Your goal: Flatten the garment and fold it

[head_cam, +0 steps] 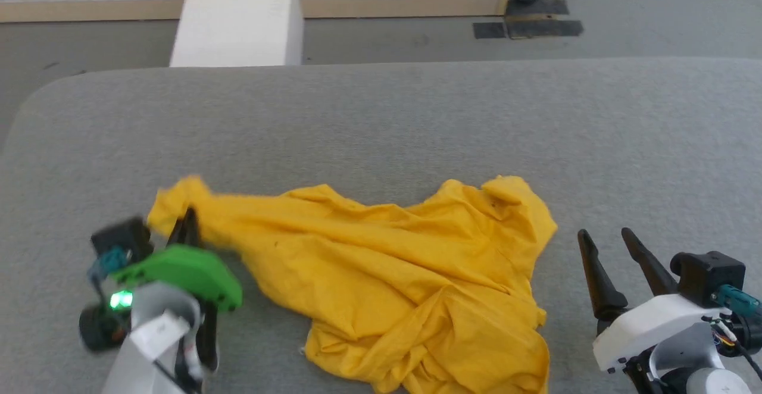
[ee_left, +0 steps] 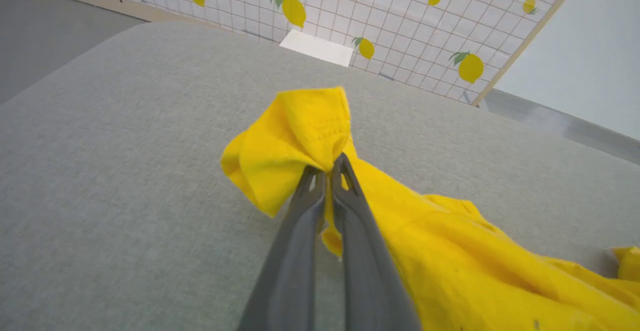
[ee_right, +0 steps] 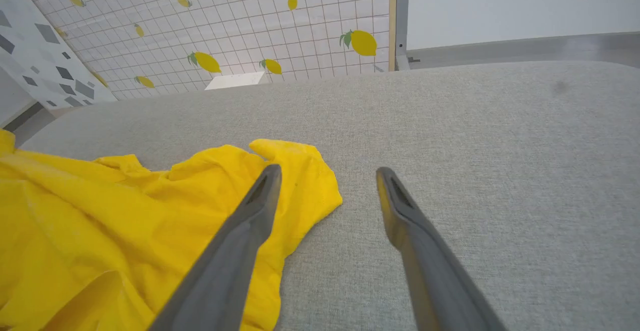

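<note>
1. Two hands show from the head camera. My left hand (head_cam: pixel 189 222) is pressed together on the left tip of the bright yellow soft cloth garment (head_cam: pixel 381 263). The garment lies crumpled, plain side up, on the grey fabric-covered counter (head_cam: pixel 417 120). My right hand (head_cam: pixel 606 236) stands spread just beside the garment's right edge, holding nothing.
2. From the left wrist camera, the left hand (ee_left: pixel 327 169) pinches a hemmed fold of the garment (ee_left: pixel 450 251) at its very tips, with a wad bunched beyond them. I judge the bite thin, so I would draw outward slowly and low, watching for slip.
3. From the right wrist camera, the open right hand (ee_right: pixel 329 172) sits at a rounded corner of the garment (ee_right: pixel 100 211), one finger over cloth and the other over bare counter. To flatten well, I reckon it should take that corner by a single layer, then both hands pull apart evenly.
4. I can read no brand, label or lettering anywhere. The gridded white wall (ee_right: pixel 225 16) carries lemon pictures, not words.
</note>
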`<state>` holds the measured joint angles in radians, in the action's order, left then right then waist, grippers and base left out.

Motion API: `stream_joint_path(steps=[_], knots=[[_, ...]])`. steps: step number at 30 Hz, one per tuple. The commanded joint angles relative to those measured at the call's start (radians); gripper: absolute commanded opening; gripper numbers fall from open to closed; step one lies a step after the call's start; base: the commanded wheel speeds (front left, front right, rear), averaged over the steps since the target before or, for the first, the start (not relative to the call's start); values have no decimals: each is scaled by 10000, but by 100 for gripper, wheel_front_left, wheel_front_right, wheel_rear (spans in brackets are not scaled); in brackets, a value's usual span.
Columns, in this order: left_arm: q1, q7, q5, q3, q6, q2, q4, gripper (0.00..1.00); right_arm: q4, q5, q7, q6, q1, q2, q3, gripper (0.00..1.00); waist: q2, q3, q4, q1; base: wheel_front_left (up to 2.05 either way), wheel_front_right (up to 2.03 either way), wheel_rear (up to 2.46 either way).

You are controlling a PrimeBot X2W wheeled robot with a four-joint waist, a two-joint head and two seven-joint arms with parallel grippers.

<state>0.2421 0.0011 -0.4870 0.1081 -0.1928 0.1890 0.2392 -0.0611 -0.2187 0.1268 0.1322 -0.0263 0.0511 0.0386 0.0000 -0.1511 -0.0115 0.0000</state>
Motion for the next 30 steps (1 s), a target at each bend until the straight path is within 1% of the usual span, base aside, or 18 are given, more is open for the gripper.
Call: stream_joint_path(steps=[1, 3, 5, 6, 7, 8, 10, 12, 14, 18, 20, 25, 30], knots=[[-517, 60, -184, -145, -177, 71, -64, 0, -43, 60, 96, -15, -18, -8, 96, 100, 0, 212, -595, 0, 0, 0, 0], [-1131, 253, -203, -267, -451, 149, 10, 0, -13, 35, 247, -15, -49, -8, 270, 100, 0, 236, -767, 0, 0, 0, 0], [-1708, 589, -344, -364, -744, 71, 110, 0, 51, 5, 450, -15, -93, -8, 488, 100, 0, 266, -953, 0, 0, 0, 0], [-1921, 782, -400, -358, -827, 42, 167, 31, 86, -7, 537, -15, -108, -8, 591, 100, 0, 274, -1025, 0, 0, 0, 0], [-2140, 1001, -480, -335, -878, 7, 234, 75, 128, -2, 651, -15, -126, -8, 711, 100, 0, 285, -1118, 0, 0, 0, 0], [-2276, 1117, -550, -335, -903, -27, 267, 100, 149, 10, 736, -15, -132, -8, 757, 100, 0, 293, -1177, 0, 0, 0, 0], [-2431, 1009, -734, -395, -817, -156, 180, 100, 179, -7, 865, -15, -138, -8, 851, 100, 0, 322, -1317, 0, 0, 0, 0], [-2500, 577, -846, -480, -666, -284, 50, 100, 213, 12, 958, -15, -137, -9, 933, 100, 0, 367, -1449, 0, 0, 0, 0], [-2510, -66, -807, -522, -473, -346, -80, 100, 258, 45, 1046, -15, -112, -9, 991, 100, 0, 414, -1555, 0, 0, 0, 0], [-2362, -1892, -374, -534, -67, -356, -457, 100, 309, 183, 1171, -15, 54, -9, 1000, 100, 0, 493, -1733, 0, 0, 0, 0], [-2296, -2297, -114, -518, 69, -293, -536, 100, 331, 210, 1224, -15, 136, -9, 1008, 100, 0, 506, -1780, 0, 0, 0, 0], [-2171, -2604, 451, -610, 349, -369, -1070, 100, 752, 598, 1374, -15, 670, -9, 1097, 100, 0, 426, -1799, 0, 0, 0, 0], [-2063, -2623, 1035, -845, 653, -695, -1744, 100, 2060, 932, 1955, -15, 1620, -9, 1367, 100, 0, 138, -1854, 0, 0, 0, 0]])
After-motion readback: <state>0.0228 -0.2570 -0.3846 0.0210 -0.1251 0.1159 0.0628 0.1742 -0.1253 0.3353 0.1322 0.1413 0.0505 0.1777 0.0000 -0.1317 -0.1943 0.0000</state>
